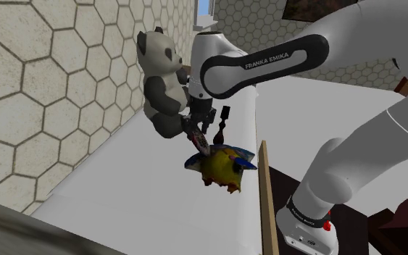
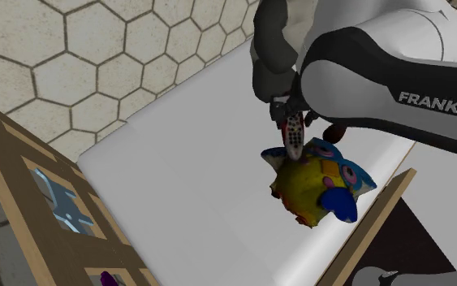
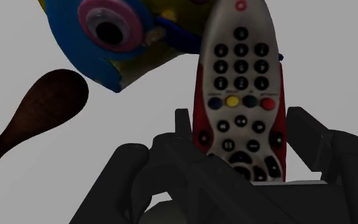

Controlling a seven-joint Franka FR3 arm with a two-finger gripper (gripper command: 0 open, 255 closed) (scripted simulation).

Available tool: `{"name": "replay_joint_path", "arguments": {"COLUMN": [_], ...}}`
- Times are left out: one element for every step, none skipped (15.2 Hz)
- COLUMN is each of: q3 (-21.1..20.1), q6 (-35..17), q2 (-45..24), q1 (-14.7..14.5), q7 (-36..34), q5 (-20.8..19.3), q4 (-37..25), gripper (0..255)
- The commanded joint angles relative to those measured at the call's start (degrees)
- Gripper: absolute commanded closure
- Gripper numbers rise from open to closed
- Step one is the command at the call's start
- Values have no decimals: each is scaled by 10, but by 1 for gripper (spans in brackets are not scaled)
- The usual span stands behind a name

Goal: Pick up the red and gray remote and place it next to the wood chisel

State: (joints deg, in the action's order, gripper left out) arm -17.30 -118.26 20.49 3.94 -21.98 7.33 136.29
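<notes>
My gripper is shut on the lower half of a grey remote with red sides and dark buttons. The remote hangs tilted, its far end just above a yellow and blue plush toy. In the shoulder view the gripper holds the remote over the white table. The wood chisel's dark brown handle lies on the table beside the gripper, close to the plush toy. The handle peeks out under my arm.
A grey and white panda plush sits behind the gripper against the hexagon-tiled wall. The yellow and blue plush toy lies near the white table's edge, where a wooden rail runs. A wooden frame stands beside the table.
</notes>
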Motion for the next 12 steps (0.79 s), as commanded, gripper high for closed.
{"name": "replay_joint_path", "arguments": {"q3": [23, 34, 44, 54, 65, 75, 85, 95, 105, 115, 124, 134], "q6": [4, 5, 5, 5, 5, 5, 4, 4, 4, 4, 4, 4], "q2": [7, 8, 9, 9, 8, 7, 5, 3, 0, -4, -9, -14], "q1": [13, 19, 25, 31, 37, 43, 50, 56, 63, 69, 75, 82], "q7": [33, 47, 62, 76, 90, 104, 118, 132, 146, 160, 174, 187], "q5": [-6, -9, -13, -17, -20, -24, -28, -32, -36, -40, -43, -47], "q4": [5, 7, 9, 10, 10, 9, 8, 6, 4, 1, -3, -7], "gripper": [255, 255, 255, 255, 255, 255, 255, 255, 255, 255, 255, 255]}}
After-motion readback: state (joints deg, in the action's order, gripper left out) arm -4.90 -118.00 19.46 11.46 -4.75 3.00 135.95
